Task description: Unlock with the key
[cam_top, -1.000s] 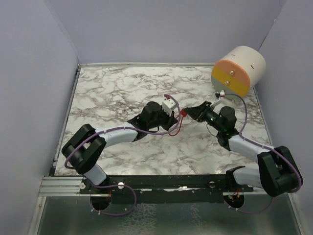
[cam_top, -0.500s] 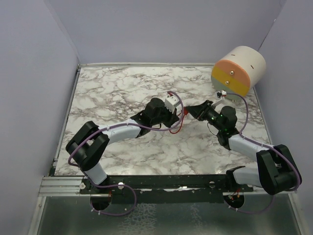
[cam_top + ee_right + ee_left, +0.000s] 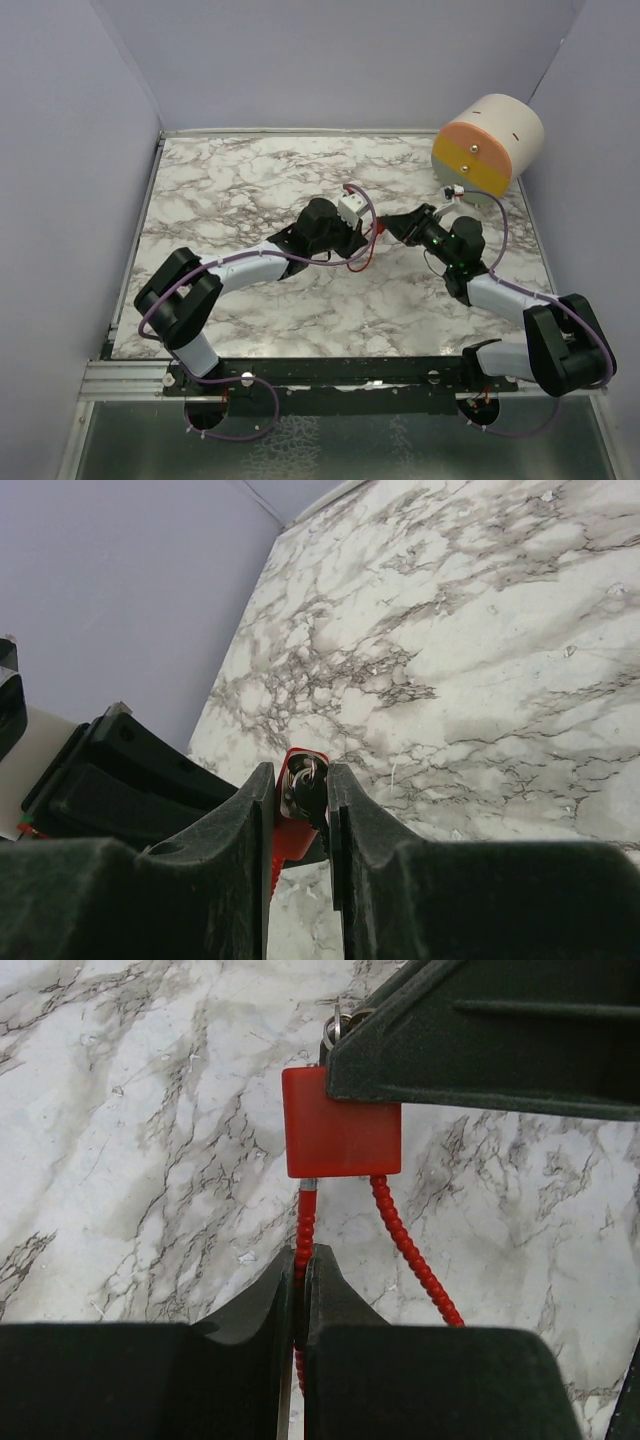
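Note:
A small red padlock (image 3: 375, 231) with a red beaded cable shackle (image 3: 305, 1230) hangs between my two grippers, above the middle of the marble table. My left gripper (image 3: 358, 240) is shut on the cable just below the lock body (image 3: 340, 1125); its tips (image 3: 300, 1260) pinch one strand. My right gripper (image 3: 390, 228) comes from the right and is shut on the black-headed key (image 3: 312, 798), which sits at the end of the lock (image 3: 290, 835). A key ring (image 3: 338, 1025) shows at the lock's top. The keyhole is hidden.
A cream cylinder with an orange and yellow face (image 3: 487, 145) stands at the back right corner, with a small white piece (image 3: 452, 191) beside it. Purple walls close the table on the left, back and right.
My left gripper has moved a little toward the back and to the right with the cable, closer to my right gripper. In the last half second almost nothing has moved.

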### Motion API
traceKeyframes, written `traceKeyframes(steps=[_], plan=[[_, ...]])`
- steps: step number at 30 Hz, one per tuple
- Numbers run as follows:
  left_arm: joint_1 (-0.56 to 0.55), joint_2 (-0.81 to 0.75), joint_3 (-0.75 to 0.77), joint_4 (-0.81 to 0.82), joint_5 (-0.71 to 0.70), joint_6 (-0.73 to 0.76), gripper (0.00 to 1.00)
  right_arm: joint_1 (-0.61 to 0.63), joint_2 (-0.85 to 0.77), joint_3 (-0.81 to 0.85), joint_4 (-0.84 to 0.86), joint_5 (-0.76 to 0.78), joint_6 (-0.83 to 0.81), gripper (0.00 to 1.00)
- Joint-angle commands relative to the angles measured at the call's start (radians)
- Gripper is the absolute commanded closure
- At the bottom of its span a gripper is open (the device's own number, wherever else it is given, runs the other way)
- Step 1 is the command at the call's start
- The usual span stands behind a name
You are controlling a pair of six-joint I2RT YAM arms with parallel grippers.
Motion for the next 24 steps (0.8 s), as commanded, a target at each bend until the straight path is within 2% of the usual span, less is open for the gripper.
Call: traceKeyframes(steps=[1, 7, 15, 24], plan=[[-0.016, -0.007, 0.089, 0.065, -0.015, -0.142, 1.00, 0.009, -0.037, 0.011, -0.022, 0.032, 0.000, 0.99], [-0.025, 0.051, 0.180, 0.048, 0.002, -0.275, 1.00, 0.009, -0.057, 0.002, -0.034, 0.083, 0.008, 0.99], [-0.045, 0.047, 0.175, 0.001, -0.034, -0.266, 1.00, 0.009, -0.096, -0.022, -0.025, 0.146, 0.028, 0.99], [-0.045, 0.002, 0.088, -0.043, -0.072, -0.186, 1.00, 0.009, -0.127, -0.026, -0.037, 0.171, 0.022, 0.99]])
